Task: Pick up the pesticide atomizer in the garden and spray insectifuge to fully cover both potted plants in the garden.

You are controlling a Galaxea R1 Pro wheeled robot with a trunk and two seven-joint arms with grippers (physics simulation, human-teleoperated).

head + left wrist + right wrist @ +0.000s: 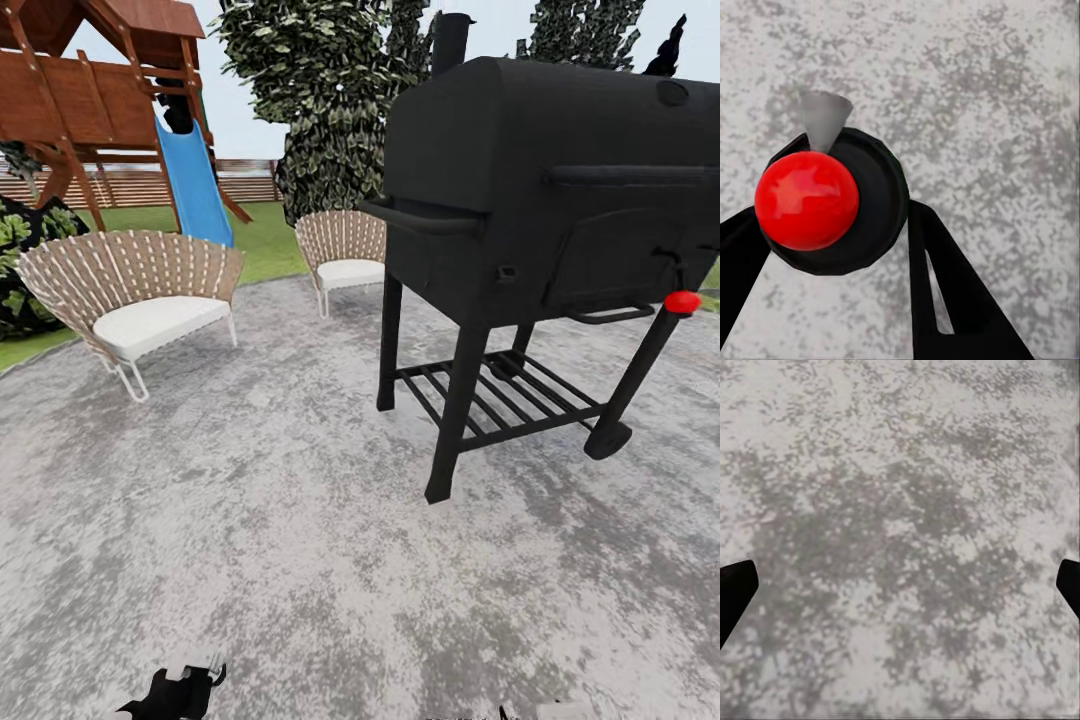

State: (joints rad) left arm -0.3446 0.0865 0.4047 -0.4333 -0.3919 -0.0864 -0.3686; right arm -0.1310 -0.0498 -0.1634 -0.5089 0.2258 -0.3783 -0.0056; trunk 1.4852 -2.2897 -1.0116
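We are carrying the pesticide atomizer (825, 199) clamped in our left claw (832, 247) over the grey patio (250, 520), the right claw (900, 585) spread wide and empty. Ahead stands a black grill (540, 190); next we judge we must find the potted plants.

Open paved patio (250, 520) ahead; black grill (540, 200) blocks the right (two chairs (140, 290) apparently farther left).

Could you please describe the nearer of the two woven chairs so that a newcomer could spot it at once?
Start at the black barbecue smoker on the grey patio. Look left toward the wooden playset with its blue slide. The nearer chair sits below it, larger in view than its twin.
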